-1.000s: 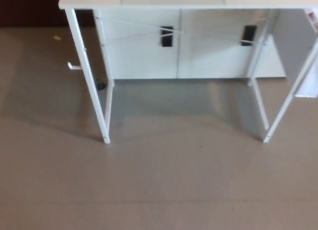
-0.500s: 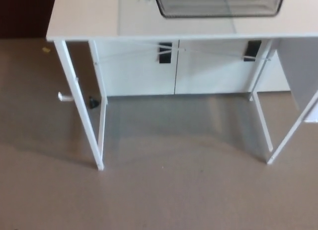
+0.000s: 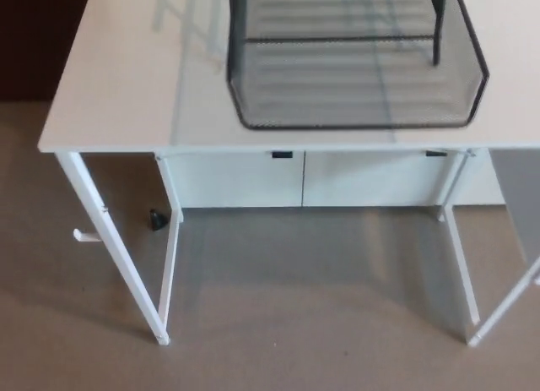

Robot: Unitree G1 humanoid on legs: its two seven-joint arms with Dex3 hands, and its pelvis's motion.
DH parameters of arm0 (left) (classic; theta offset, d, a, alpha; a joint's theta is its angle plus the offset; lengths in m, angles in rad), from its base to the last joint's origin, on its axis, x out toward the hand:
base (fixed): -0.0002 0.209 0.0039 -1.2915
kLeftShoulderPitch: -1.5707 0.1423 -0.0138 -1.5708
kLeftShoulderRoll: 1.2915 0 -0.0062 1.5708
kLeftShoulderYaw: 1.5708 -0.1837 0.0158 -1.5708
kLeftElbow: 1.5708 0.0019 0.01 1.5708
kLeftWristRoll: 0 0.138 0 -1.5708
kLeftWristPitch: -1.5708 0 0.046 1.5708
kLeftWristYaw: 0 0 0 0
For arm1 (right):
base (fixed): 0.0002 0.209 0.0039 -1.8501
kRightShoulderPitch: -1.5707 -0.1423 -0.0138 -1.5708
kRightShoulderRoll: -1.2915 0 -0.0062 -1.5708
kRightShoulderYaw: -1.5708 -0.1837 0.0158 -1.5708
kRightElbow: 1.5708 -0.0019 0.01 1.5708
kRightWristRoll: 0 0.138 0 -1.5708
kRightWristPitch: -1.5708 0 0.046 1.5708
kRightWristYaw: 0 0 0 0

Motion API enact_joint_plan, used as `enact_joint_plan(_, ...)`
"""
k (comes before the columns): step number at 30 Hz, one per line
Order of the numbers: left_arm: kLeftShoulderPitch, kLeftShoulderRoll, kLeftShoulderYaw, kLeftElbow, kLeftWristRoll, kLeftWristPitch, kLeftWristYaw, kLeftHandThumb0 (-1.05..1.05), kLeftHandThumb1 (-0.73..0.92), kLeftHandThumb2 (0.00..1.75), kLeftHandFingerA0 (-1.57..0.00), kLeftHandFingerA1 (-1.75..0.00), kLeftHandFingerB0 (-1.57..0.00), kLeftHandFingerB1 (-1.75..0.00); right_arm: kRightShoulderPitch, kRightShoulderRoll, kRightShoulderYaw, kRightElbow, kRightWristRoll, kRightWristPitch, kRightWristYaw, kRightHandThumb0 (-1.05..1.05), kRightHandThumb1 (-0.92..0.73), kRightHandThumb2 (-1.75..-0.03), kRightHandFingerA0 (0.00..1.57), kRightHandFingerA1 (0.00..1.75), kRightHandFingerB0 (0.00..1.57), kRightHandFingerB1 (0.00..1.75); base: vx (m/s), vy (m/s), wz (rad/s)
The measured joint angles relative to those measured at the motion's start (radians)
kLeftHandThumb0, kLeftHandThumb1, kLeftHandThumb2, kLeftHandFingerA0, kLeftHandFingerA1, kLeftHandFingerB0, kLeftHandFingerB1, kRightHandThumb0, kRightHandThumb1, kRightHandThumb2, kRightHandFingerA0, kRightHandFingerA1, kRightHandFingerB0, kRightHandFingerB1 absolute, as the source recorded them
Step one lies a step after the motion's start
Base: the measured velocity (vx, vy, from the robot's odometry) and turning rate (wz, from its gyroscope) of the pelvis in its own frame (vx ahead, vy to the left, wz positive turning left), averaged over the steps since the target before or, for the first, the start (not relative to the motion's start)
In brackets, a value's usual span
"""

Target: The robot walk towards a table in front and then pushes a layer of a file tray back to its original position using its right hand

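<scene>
A black wire-mesh file tray [image 3: 359, 78] stands on the white table [image 3: 118, 87], near its front edge. Its lowest layer [image 3: 354, 112] is pulled out toward me and reaches almost to the table's edge. Black uprights [image 3: 438, 24] of the tray's frame rise behind the pulled-out layer. Neither of my hands shows in the head view.
The table's white legs [image 3: 114, 256] stand on a brown floor, with a white cabinet [image 3: 304, 178] behind them under the tabletop. A small black object [image 3: 157, 219] lies on the floor by the left legs. Another white panel [image 3: 519, 197] sits at the right edge.
The whole picture has shifted: the camera has come closer to the table and looks down on its top, so the file tray now shows much more fully.
</scene>
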Motion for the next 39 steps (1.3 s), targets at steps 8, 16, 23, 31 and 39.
enact_joint_plan(8,0.015,0.0,-0.002,-0.017,0.0,0.0,0.004,-0.25,0.47,0.62,-0.59,-0.48,-0.46,-0.43,0.002,0.0,0.006,-0.003,-0.003,-0.006,-0.004,-0.37,-0.53,-0.55,0.66,0.54,0.46,0.42,0.2,-0.014,-0.09)
enact_joint_plan(16,-0.005,0.011,0.0,-0.019,0.0,0.003,0.012,-0.28,0.43,0.61,-0.62,-0.49,-0.47,-0.43,0.003,0.014,0.006,-0.031,0.006,0.008,0.001,-0.38,-0.44,-0.71,0.58,0.62,0.4,0.52,0.24,0.172,0.01)
enact_joint_plan(23,-0.001,0.013,-0.001,-0.01,0.001,0.003,0.015,-0.23,0.48,0.54,-0.71,-0.45,-0.52,-0.39,0.0,0.014,0.008,-0.026,0.007,0.023,-0.002,-0.38,-0.43,-0.71,0.59,0.62,0.41,0.51,0.1,-0.038,0.09)
enact_joint_plan(31,-0.001,0.008,-0.004,-0.015,0.001,0.003,0.015,-0.23,0.47,0.54,-0.69,-0.45,-0.52,-0.39,-0.006,0.007,0.01,-0.026,0.005,0.032,-0.014,-0.38,-0.44,-0.7,0.61,0.61,0.39,0.49,0.07,-0.267,0.1)
enact_joint_plan(39,-0.008,0.009,-0.007,-0.014,0.004,0.003,0.021,-0.19,0.47,0.54,-0.73,-0.45,-0.54,-0.39,-0.019,0.006,0.015,-0.019,-0.001,0.033,-0.024,-0.38,-0.45,-0.71,0.6,0.61,0.4,0.5,0.04,0.042,-0.03)
